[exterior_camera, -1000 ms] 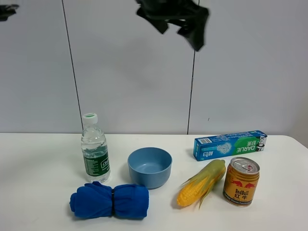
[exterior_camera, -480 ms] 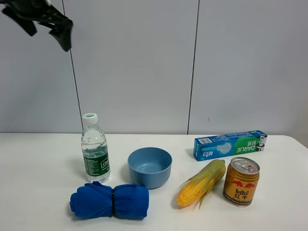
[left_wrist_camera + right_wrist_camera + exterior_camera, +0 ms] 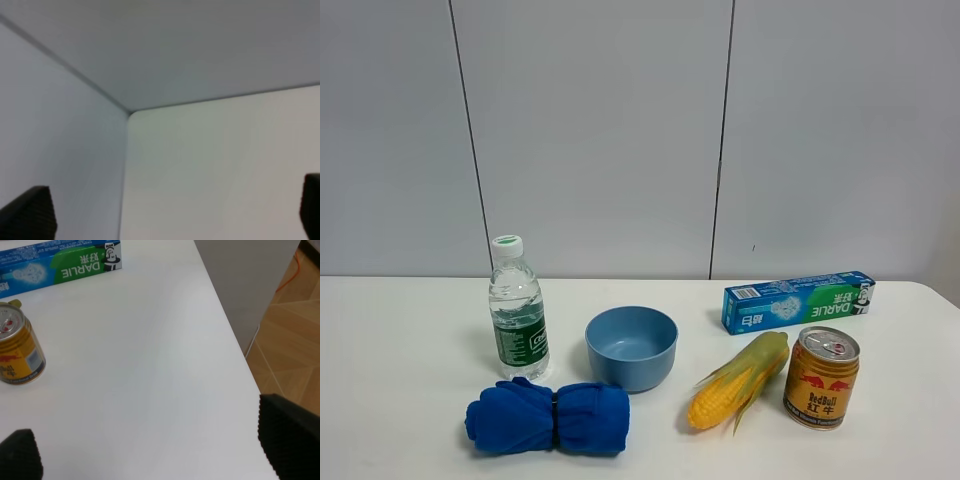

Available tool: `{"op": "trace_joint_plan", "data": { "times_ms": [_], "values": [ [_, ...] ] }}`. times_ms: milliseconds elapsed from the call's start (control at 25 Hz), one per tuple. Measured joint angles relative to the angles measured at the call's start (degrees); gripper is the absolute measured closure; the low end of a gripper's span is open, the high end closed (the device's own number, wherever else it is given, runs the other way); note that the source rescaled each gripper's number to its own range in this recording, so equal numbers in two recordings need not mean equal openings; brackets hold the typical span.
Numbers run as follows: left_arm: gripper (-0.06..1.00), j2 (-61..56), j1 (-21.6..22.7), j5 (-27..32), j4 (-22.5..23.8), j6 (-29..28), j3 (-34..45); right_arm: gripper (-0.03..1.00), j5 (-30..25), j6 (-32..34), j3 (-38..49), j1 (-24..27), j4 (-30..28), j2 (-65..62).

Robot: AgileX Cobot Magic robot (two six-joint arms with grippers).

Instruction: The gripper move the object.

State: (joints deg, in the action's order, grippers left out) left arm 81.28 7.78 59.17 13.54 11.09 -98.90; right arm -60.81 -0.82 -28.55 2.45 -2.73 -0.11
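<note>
Arm now gone from overhead view; both grippers' fingers point(image 3: 285, 432) apart, can point(image 3: 821, 377) unmoved.

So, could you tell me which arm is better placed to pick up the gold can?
Probably the right: its wrist camera shows the can on the table, at the left edge of the view. The left wrist view shows bare wall and empty table.

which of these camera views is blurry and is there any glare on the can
Exterior high view: sharp and evenly lit, the gold can showing only soft sheen on its silver top. Left wrist view: soft, showing plain surfaces. Right wrist view: table fairly sharp, near fingertips blurred.
</note>
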Motion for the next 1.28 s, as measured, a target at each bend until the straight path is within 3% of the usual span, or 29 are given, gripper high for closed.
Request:
{"op": "trace_joint_plan", "data": {
  "times_ms": [280,440,600,800,1080,1280],
  "values": [
    [-0.05,-20.2,10.2,1.4,3.0,-0.3,15.8,-0.03,0.0,0.0,0.0,0.0,0.0,0.0],
    [-0.05,-30.1,11.1,5.1,2.4,-1.5,19.5,-0.03,0.0,0.0,0.0,0.0,0.0,0.0],
    [-0.05,-37.4,11.1,10.0,-0.1,-6.0,19.9,-0.03,0.0,0.0,0.0,0.0,0.0,0.0],
    [-0.05,-44.1,9.5,10.3,-3.9,-11.1,22.7,-0.03,0.0,0.0,0.0,0.0,0.0,0.0],
    [-0.05,-46.7,0.9,10.4,-5.7,-11.8,30.8,-0.03,0.0,0.0,0.0,0.0,0.0,0.0],
    [-0.05,-46.4,0.0,10.0,-6.7,-12.0,34.9,-0.03,0.0,0.0,0.0,0.0,0.0,0.0]
  ]
}}
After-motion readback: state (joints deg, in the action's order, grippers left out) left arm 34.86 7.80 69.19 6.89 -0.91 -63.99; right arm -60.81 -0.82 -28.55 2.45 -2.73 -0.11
